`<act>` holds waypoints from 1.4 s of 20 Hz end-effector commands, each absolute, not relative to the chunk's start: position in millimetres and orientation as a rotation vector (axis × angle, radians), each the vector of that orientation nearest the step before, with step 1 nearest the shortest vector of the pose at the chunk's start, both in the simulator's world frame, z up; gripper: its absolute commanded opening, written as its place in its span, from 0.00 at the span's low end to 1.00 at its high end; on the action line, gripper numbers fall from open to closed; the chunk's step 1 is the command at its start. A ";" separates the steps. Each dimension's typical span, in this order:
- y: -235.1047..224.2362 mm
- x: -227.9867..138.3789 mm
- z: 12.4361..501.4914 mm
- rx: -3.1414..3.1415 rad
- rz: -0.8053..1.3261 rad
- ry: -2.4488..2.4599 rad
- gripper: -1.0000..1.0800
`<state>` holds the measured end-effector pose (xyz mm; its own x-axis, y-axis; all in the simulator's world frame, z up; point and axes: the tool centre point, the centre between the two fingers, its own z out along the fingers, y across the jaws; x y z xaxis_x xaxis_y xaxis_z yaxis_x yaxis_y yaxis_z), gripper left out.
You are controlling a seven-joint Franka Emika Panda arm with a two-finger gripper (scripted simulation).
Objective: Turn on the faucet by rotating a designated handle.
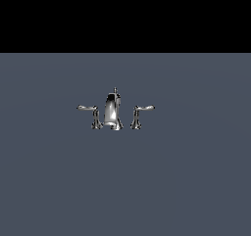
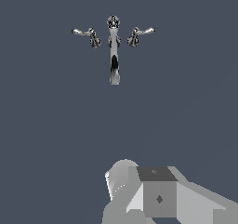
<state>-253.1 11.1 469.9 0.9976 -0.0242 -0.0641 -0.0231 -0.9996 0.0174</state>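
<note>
The chrome faucet point(image 1: 113, 111) stands on the grey floor in the middle of the exterior view, with a tall curved spout and a thin knob rod on top. The handle point(image 1: 91, 112), a small lever with its arm pointing to the exterior view's left, stands beside the spout. Its mirror twin point(image 1: 139, 112) stands on the other side. The wrist view shows the faucet point(image 2: 114, 51) from above and far off, with the handle point(image 2: 87, 34) beside it. Only grey parts of my gripper point(image 2: 139, 190) show, in the wrist view, well apart from the faucet. Its jaws are not readable. The gripper is out of the exterior view.
A flat grey floor point(image 1: 125, 181) surrounds the faucet on all sides. A black background lies beyond its far edge in the exterior view.
</note>
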 end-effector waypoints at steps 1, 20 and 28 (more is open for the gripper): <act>11.1 -253.1 469.9 3.123 -0.101 -0.037 0.00; 52.9 -237.1 426.1 3.109 -0.093 -0.321 0.00; 87.6 -216.1 386.8 3.076 -0.085 -0.572 0.00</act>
